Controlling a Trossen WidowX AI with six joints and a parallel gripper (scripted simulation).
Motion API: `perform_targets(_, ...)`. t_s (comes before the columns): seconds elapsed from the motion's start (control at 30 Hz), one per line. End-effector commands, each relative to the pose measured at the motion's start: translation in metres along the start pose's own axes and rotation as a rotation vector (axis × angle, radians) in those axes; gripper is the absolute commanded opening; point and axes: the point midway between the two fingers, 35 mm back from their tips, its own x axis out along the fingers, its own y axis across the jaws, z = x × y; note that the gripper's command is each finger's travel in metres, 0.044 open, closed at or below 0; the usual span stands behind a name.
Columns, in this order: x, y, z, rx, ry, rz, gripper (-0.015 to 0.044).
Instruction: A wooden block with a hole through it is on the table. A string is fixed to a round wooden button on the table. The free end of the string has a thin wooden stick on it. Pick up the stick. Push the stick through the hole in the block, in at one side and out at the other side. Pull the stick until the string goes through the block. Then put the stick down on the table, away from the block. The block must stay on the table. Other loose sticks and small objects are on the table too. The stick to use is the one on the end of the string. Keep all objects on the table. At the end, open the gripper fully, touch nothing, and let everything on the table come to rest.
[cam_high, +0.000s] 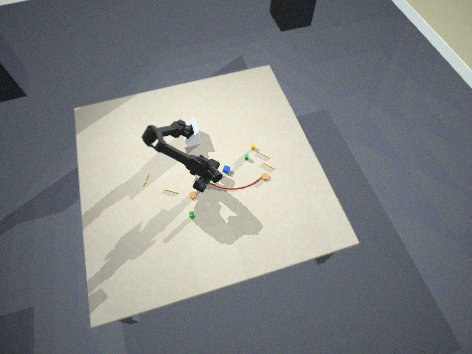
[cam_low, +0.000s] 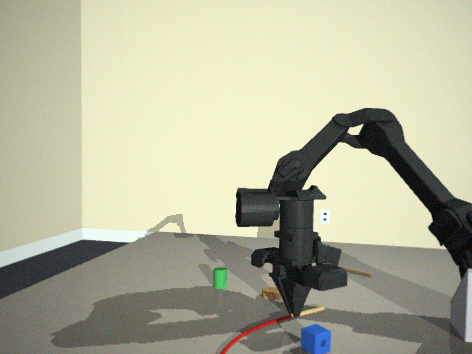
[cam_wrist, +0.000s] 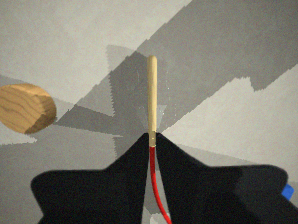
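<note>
My gripper (cam_low: 294, 314) (cam_wrist: 152, 137) points down at the table and is shut on the stick's string end. The pale wooden stick (cam_low: 314, 311) (cam_wrist: 152, 90) lies straight out ahead of the fingertips, at or very near table height. The red string (cam_high: 232, 188) (cam_low: 250, 330) (cam_wrist: 154, 180) runs back between the fingers and curves to the round wooden button (cam_high: 265, 176). The blue block (cam_high: 226, 169) (cam_low: 316, 341) (cam_wrist: 287, 191) sits on the table beside the gripper; its hole shows in the exterior view. The fingertips are hidden in the top view.
A loose wooden disc (cam_high: 193, 195) (cam_low: 271, 293) (cam_wrist: 25, 107) lies near the gripper. A green cylinder (cam_high: 192, 215) (cam_low: 220, 278) stands beyond it. Another green object (cam_high: 246, 157) and a yellow one (cam_high: 253, 147) stand near two loose sticks. Two more loose sticks lie on the disc's side.
</note>
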Motion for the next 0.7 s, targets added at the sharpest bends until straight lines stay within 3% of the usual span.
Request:
perform_targets(0.0, -0.004, 0.0, -0.001, 0.001, 0.002, 0.0, 0.0)
perform_targets(0.67, -0.03, 0.0, -0.002, 0.001, 0.003, -0.002, 0.0)
